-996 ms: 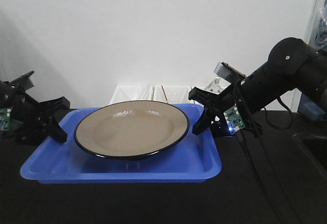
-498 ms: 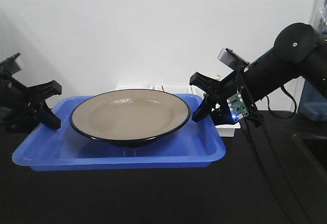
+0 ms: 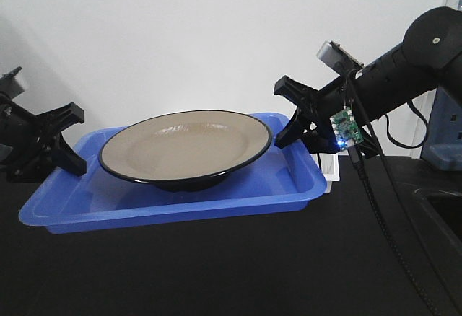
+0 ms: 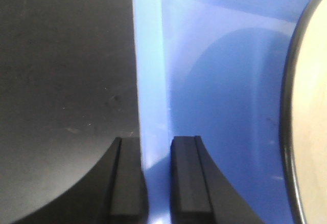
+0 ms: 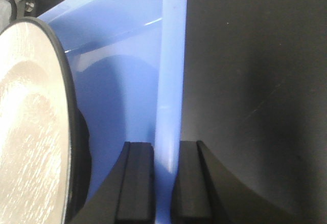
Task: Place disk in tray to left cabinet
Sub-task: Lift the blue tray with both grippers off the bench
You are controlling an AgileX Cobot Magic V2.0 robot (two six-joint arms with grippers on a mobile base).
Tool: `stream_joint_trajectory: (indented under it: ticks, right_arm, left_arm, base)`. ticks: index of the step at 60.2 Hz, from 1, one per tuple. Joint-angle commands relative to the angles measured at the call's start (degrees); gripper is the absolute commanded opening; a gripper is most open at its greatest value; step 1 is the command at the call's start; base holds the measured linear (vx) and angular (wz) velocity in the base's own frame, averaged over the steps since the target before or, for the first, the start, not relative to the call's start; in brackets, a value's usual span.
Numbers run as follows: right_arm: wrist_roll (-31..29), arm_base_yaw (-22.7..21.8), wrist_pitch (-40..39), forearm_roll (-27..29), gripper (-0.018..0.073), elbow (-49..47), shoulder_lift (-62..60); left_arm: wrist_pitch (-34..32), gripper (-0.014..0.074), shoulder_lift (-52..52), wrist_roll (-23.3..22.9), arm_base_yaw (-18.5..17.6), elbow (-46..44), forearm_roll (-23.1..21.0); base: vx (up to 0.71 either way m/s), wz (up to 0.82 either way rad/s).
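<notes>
Blue tray (image 3: 180, 204) carried between two arms, with the plate (image 3: 184, 146) resting loose in its middle, touching neither end wall. The left gripper (image 3: 71, 139) and right gripper (image 3: 280, 114) are each clamped narrowly on an end rim, one finger inside the wall and one outside. The tray appears raised off the black table (image 3: 216, 273), its right end higher. The main risk is that this tilt lets the glossy plate slide toward the left end, or that the thin rim slips from a pinch if the arms move unevenly. A white bin (image 3: 330, 166) sits just behind the right corner, and a cable (image 3: 382, 200) hangs below the right arm. The cabinet is out of view.
</notes>
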Motion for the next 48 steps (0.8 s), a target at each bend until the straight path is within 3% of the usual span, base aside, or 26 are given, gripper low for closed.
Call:
stream_joint_trajectory:
  ticks: [1, 12, 22, 48]
  right_arm:
    - [0.2, 1.0, -0.4, 7.5, -0.0003, -2.1, -3.9]
    - [0.1, 1.0, -0.4, 7.5, -0.0003, -2.1, -3.9]
    - [0.2, 1.0, -0.4, 7.5, -0.0003, -2.1, -3.9]
    - [0.6, 0.9, -0.9, 11.3, -0.0003, -2.1, -4.6]
  left_arm:
    - [-1.9, -0.0002, -4.0, -0.7, -0.7, -2.2, -8.6]
    - [-1.9, -0.0002, -4.0, -1.5, -0.7, -5.2, -8.5]
    - [-1.9, -0.0002, -4.0, -3.2, -0.7, -9.1, -4.0]
    - [-1.9, -0.0002, -3.9, -3.2, -0.9, -9.2, -4.2]
  base:
    - [0.0, 0.0]
    - [0.0, 0.0]
    - [0.0, 0.0]
    - [0.0, 0.0]
